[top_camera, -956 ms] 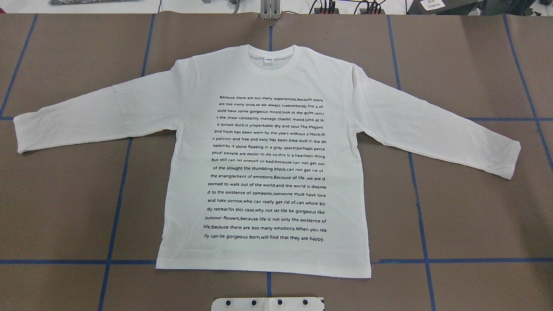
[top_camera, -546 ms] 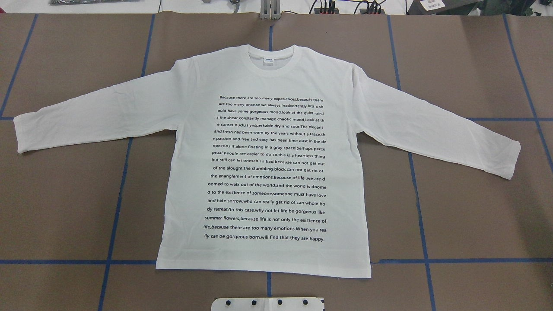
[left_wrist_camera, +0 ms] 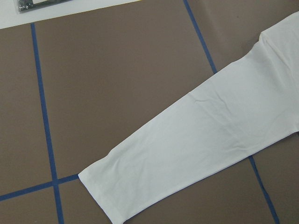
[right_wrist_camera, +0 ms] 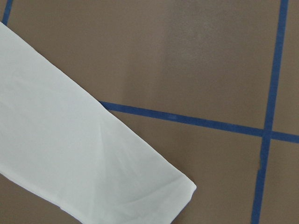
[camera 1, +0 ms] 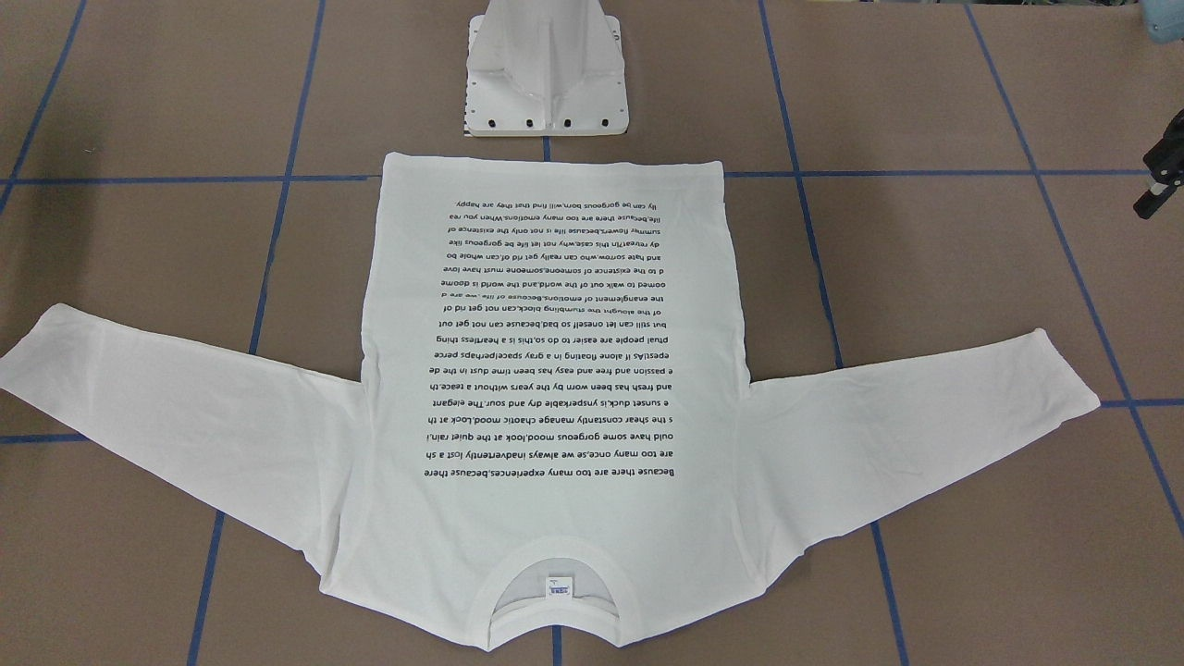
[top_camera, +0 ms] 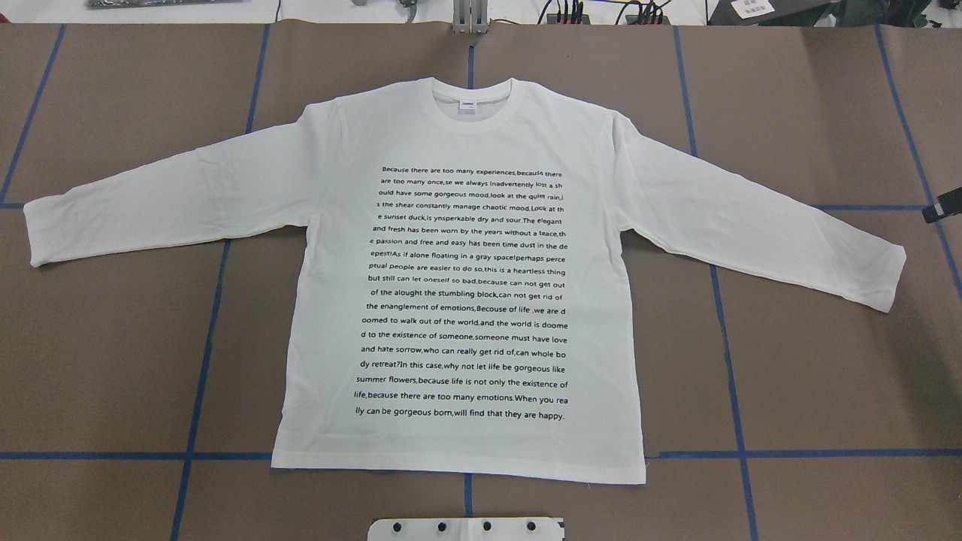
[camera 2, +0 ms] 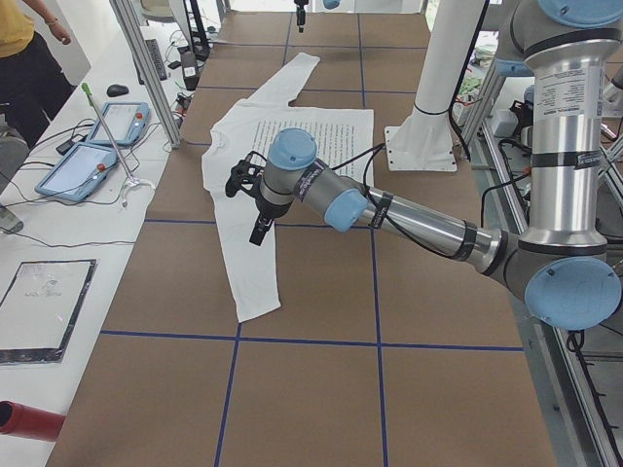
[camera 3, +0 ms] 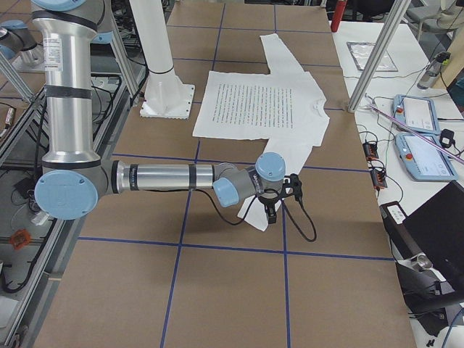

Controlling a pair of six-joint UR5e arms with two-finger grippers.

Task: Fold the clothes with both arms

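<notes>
The white long-sleeved T-shirt (top_camera: 466, 135) lies flat on the brown table, text side up, collar away from the robot and both sleeves spread; it also shows in the front view (camera 1: 555, 518). My left gripper (camera 1: 1158, 180) hovers beyond the left cuff (left_wrist_camera: 107, 186), and its two fingers stand apart. In the left side view it (camera 2: 251, 199) hangs above that sleeve. Only a black tip of my right gripper (top_camera: 941, 213) shows at the edge, above the right cuff (right_wrist_camera: 154, 186); whether it is open or shut is not visible.
The white plastic stand base (camera 1: 546, 83) sits just on my side of the shirt's hem, also in the overhead view (top_camera: 466, 528). Blue tape lines (top_camera: 203, 353) cross the table. Tablets (camera 2: 97, 146) and a person (camera 2: 24, 49) are beside the table's far edge.
The tip of my right gripper has come into the overhead view at the right edge. The shirt has not moved.
</notes>
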